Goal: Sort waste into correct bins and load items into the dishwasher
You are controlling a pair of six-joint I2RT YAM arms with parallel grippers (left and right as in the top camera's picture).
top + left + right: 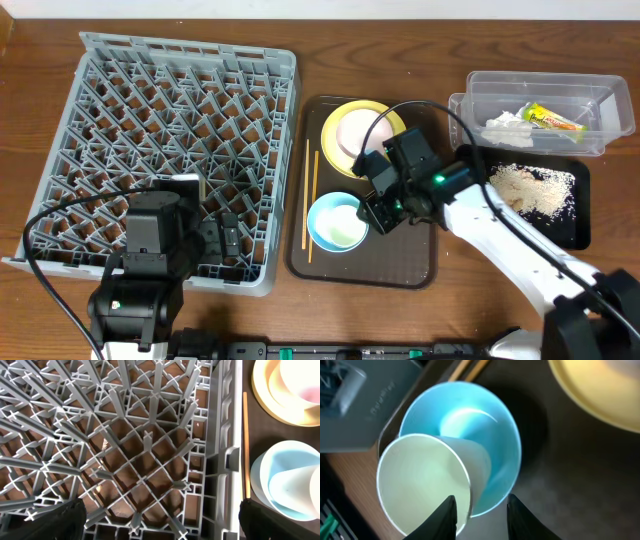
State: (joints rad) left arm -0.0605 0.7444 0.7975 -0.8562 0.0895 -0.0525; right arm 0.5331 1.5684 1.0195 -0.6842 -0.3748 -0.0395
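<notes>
The grey dish rack (170,130) fills the left side. My left gripper (220,245) hangs open and empty over its front right part (145,445), fingers wide apart (160,527). On the brown serving tray (400,262) stand a yellow plate (335,130), a light blue bowl (325,210) with a tilted white bowl (347,236) inside it, and chopsticks (311,200). My right gripper (378,215) is closing (481,505). One finger is inside the white bowl (420,480) and the other is outside the blue bowl's rim (470,420).
The clear tub (540,90) at the back right holds crumpled paper (505,125) and a yellow-green wrapper (552,120). The black tray (580,225) in front of it holds beige crumbs (530,188). The tray lies close against the rack's right wall.
</notes>
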